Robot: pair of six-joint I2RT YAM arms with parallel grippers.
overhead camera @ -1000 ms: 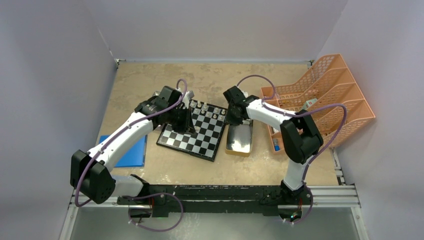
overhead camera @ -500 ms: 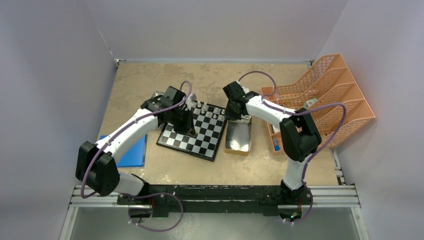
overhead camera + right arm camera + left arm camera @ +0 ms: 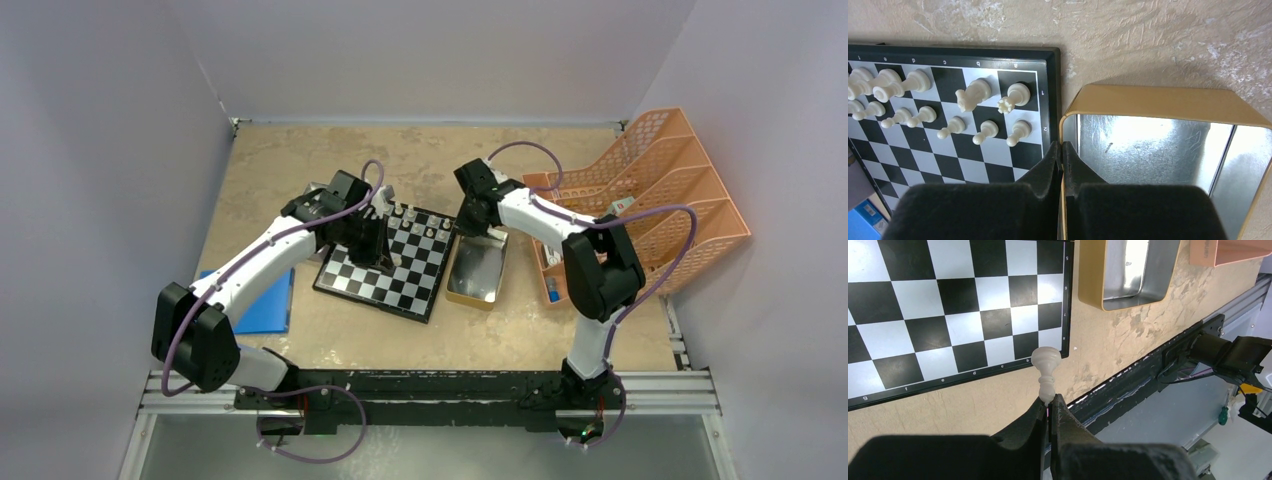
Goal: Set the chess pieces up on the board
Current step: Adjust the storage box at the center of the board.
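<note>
The board (image 3: 392, 283) lies mid-table, with several cream-white chess pieces (image 3: 420, 222) along its far rows; they also show in the right wrist view (image 3: 973, 95). My left gripper (image 3: 1049, 402) is shut on the tip of a cream-white piece (image 3: 1046, 371) and holds it over the middle of the board; from above, that gripper (image 3: 372, 245) hangs over the board's left half. My right gripper (image 3: 1062, 147) is shut on the left wall of the gold metal tray (image 3: 1148, 100), beside the board (image 3: 973, 165). No black pieces show.
The gold tray (image 3: 478, 270) sits angled just right of the board and looks empty. Orange mesh racks (image 3: 650, 190) stand at the right. A blue flat object (image 3: 265, 300) lies left of the board. The black rail (image 3: 430, 385) runs along the near edge.
My right gripper has shifted a little back, and the gold tray it grips has swung to an angle. My left gripper has stayed about in place over the board.
</note>
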